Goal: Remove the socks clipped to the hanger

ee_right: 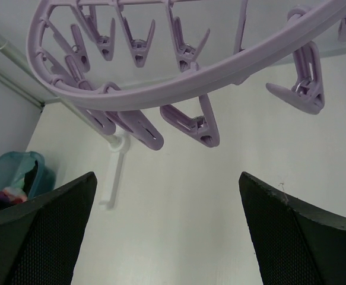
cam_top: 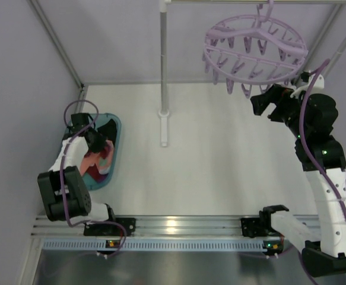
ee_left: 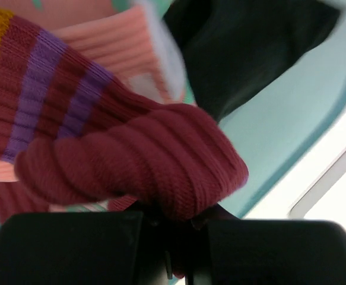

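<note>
Leave the hanger (cam_top: 256, 50) at upper right alone: no sock clipped there, as far as visible. Work over the tub (cam_top: 118, 142) at left, with the other socks (cam_top: 98, 160) inside. Hold the right gripper (ee_right: 167, 231) spread wide and empty under the hanger. Spread the left gripper (cam_top: 95, 141), pinching the red sock (ee_left: 137, 160), only low inside the tub, then lift straight up.

Left gripper (ee_left: 181, 228) tips behind maroon sock (ee_left: 155, 160)
</note>
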Tool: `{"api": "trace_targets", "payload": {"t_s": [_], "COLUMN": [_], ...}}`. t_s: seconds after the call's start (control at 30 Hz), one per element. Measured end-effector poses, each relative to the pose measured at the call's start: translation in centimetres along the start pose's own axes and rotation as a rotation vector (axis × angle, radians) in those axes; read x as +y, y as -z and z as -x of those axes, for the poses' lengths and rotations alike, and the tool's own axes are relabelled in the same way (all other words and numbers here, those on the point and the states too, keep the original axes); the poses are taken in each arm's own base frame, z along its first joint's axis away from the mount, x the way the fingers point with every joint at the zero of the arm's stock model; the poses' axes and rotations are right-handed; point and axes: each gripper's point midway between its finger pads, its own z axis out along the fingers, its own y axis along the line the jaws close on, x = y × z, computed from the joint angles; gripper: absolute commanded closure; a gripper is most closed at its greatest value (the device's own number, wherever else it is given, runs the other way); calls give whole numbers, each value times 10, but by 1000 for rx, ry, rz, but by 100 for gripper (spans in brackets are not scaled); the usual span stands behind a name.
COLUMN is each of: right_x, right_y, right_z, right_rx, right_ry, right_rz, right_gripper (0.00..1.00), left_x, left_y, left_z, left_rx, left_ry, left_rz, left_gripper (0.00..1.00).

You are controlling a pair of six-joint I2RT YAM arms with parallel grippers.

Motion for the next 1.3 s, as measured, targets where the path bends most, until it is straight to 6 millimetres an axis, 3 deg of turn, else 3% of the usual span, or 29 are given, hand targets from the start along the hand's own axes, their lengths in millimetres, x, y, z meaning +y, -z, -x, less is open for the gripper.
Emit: {"api": "trace_targets", "payload": {"t_s": [0.13, 0.3, 0.4, 0.47, 0.5, 0.53, 0.63, 0.87, 1.1, 1.3], "right_x": [-1, -1, -2, -2, -3, -4, -5, -8, -17, -31], "right_y": [0, 1, 1, 1, 1, 1, -1, -9, -28, -41], "right_z": [0, -1, -1, -1, -1, -2, -3, -5, -13, -39], "right_rx": [2, 4, 4, 4, 4, 4, 9, 34, 85, 164], "right_ry": [4, 11, 15, 18, 19, 22, 25, 23, 15, -14], "right_rz": [-2, -4, -5, -8, -11, -14, -20, -33, -77, -131], "right_gripper": [0, 0, 1, 1, 1, 0, 1, 0, 0, 1], "left_x": [6, 1, 1, 0, 0, -1, -3, -14, -36, -86], "left_y": [-19, -22, -22, -22, -21, -21, -20, -8, 54, 103], "left_z": [-31, -38, -38, -38, -38, -38, -38, -33, 13, 44], "left_rx": [139, 179, 182, 183, 185, 188, 198, 181, -48, -97], "left_ry": [52, 100, 110, 115, 123, 125, 159, 189, 166, 103], "left_rz": [16, 0, -4, -5, -8, -11, -23, -66, -185, -387], "left_gripper": [100, 100, 90, 64, 15, 8, 2, 2, 2, 1]}}
